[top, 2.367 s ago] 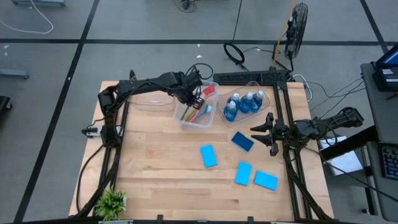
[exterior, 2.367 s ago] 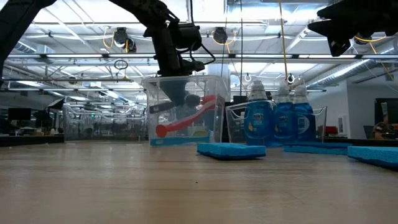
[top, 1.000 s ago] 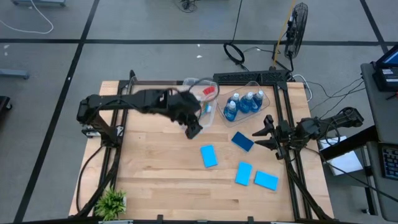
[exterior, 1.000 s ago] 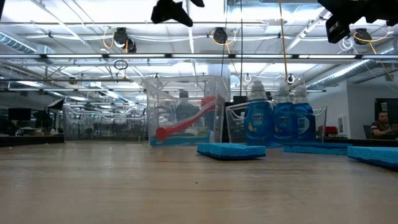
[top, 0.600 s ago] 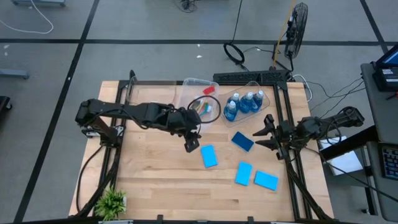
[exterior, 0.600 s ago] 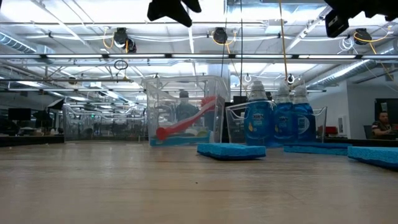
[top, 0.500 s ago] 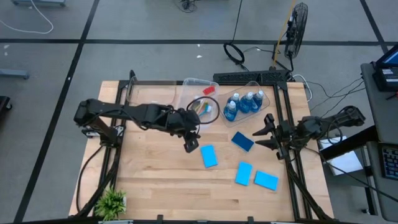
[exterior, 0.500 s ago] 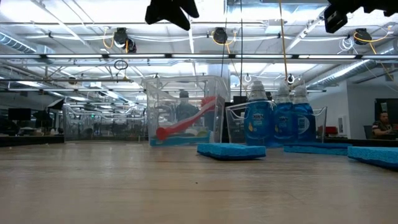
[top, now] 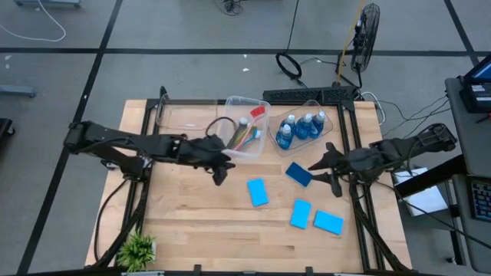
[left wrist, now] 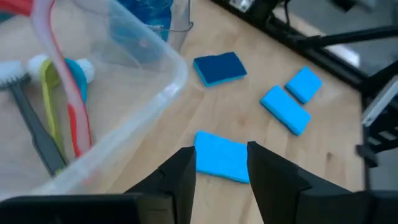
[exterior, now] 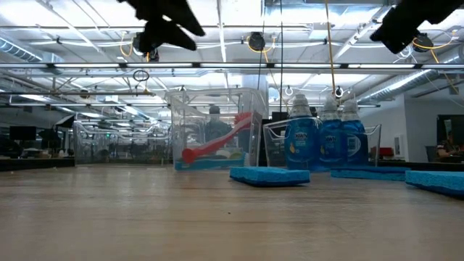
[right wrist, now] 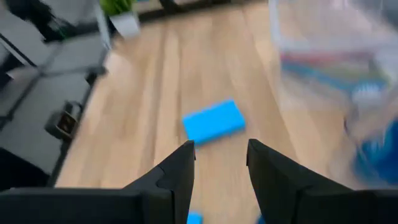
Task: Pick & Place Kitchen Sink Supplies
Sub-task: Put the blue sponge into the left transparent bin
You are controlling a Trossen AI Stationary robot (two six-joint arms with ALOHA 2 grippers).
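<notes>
From above, you see a wooden table [top: 192, 215] with three clear bins at its far edge. The middle bin [top: 247, 126] holds the brushes [top: 244, 136]; the bin [top: 295, 115] beside it holds four bottles [top: 301, 127]. Four blue sponges lie loose on the wood: a dark one [top: 299, 174] nearest the bottles, then sponges at [top: 257, 192], [top: 301, 213] and [top: 328, 222]. Your left gripper [top: 218, 175] hangs near the brush bin, its fingers apart and empty. Your right gripper [top: 322, 170] hovers just beside the dark sponge, spread and empty too.

At table height, the bottles [exterior: 319, 141] and a red brush [exterior: 217, 141] stand inside their bins, with a sponge [exterior: 270, 175] lying in front.

Your left wrist looks over the brush bin [left wrist: 112, 112] toward a sponge [left wrist: 222, 155].

Your right wrist faces a sponge [right wrist: 214, 121].

Judging from this, brushes and bottles look sorted; the four sponges remain.
</notes>
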